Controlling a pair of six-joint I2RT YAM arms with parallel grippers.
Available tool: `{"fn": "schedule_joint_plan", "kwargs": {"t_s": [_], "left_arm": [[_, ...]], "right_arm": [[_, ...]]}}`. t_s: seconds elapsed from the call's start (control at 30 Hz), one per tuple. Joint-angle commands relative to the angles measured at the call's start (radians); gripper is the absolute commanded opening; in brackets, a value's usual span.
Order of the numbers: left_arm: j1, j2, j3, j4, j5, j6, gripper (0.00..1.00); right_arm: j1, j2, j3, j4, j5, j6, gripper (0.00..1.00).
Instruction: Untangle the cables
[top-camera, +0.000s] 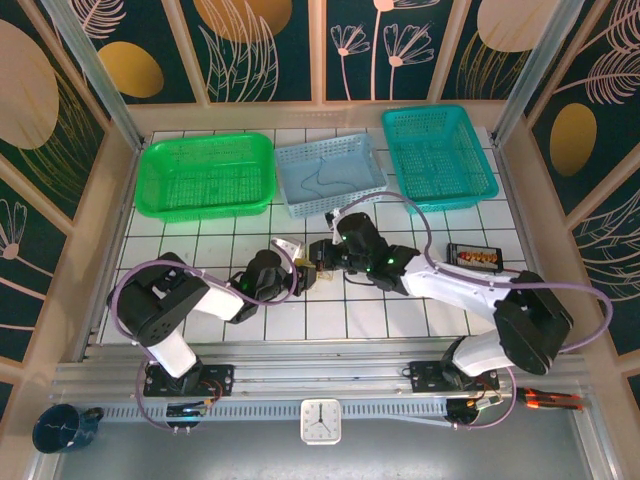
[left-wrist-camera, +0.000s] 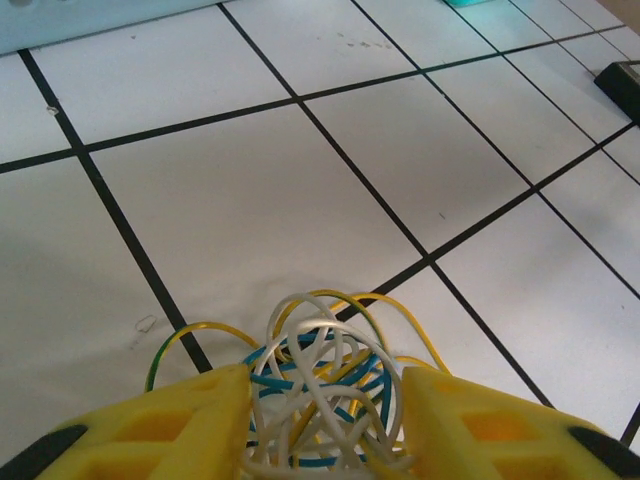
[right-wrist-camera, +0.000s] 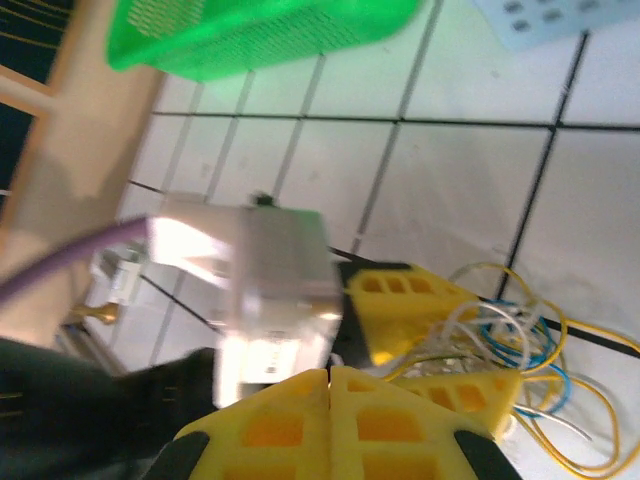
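One tangle of thin white, blue and yellow cables (left-wrist-camera: 318, 405) lies on the white tiled table (left-wrist-camera: 250, 200) in front of the pale-blue plastic basket (top-camera: 300, 205), the middle of three. The left gripper (left-wrist-camera: 325, 378) clamps the tangle; the right gripper (right-wrist-camera: 330, 378) is closed.

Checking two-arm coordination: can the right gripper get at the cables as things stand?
Probably yes: the right gripper, shut, sits beside the cables, whose loops spill clear of the left gripper holding them. It must open first.
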Motion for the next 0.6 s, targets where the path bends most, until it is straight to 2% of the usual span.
{"fn": "schedule_joint_plan", "kwargs": {"t_s": [0.0, 0.2, 0.57], "left_arm": [[-0.004, 0.016, -0.035, 0.05, 0.014, -0.016, 0.41], [-0.004, 0.008, -0.061, 0.061, 0.011, -0.029, 0.42], [-0.004, 0.005, -0.071, 0.061, 0.015, -0.037, 0.41]], "right_arm": [[-0.018, -0.084, 0.062, 0.027, -0.03, 0.022, 0.0], [-0.069, -0.183, 0.101, 0.018, -0.045, 0.027, 0.0], [-0.232, -0.325, 0.188, 0.023, -0.072, 0.024, 0.0]]}}
